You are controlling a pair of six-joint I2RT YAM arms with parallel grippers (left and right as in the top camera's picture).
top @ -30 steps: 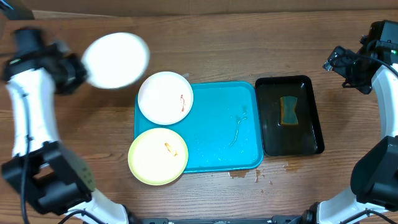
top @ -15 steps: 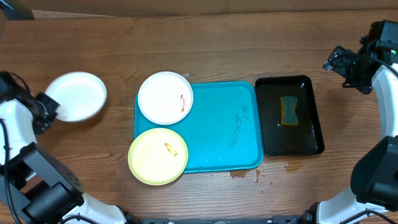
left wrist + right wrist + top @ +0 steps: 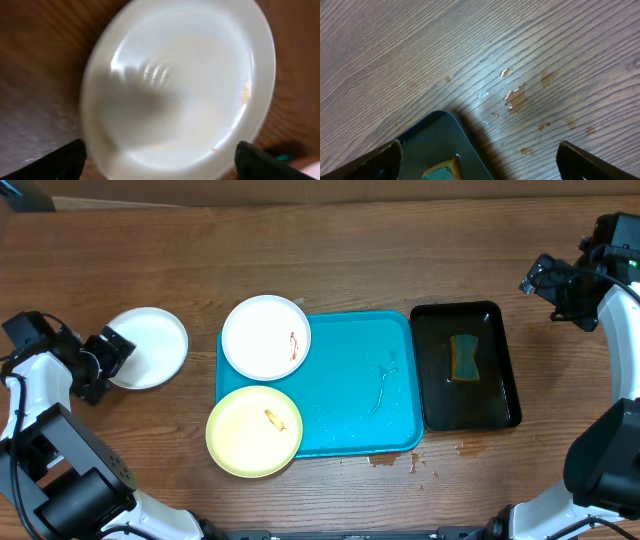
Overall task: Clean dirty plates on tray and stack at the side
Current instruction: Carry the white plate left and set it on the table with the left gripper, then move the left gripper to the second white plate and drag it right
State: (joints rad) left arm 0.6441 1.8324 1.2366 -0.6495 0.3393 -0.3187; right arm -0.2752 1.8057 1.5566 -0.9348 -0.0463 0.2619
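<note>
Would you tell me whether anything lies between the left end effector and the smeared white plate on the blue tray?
Yes: another white plate lies flat on the table between the left end effector and the smeared white plate on the tray. Being low, it could probably be cleared by passing above it.

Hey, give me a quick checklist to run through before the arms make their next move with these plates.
1. Left gripper open: ok, jaws wide either side of the side plate.
2. Side plate clean: not ok, faint orange specks near its rim.
3. Tray cleared: not ok, white plate and yellow plate sit on it, both smeared.
4. Sponge available: ok, lying in the black tray.
5. Right gripper free: ok, open and empty.
</note>
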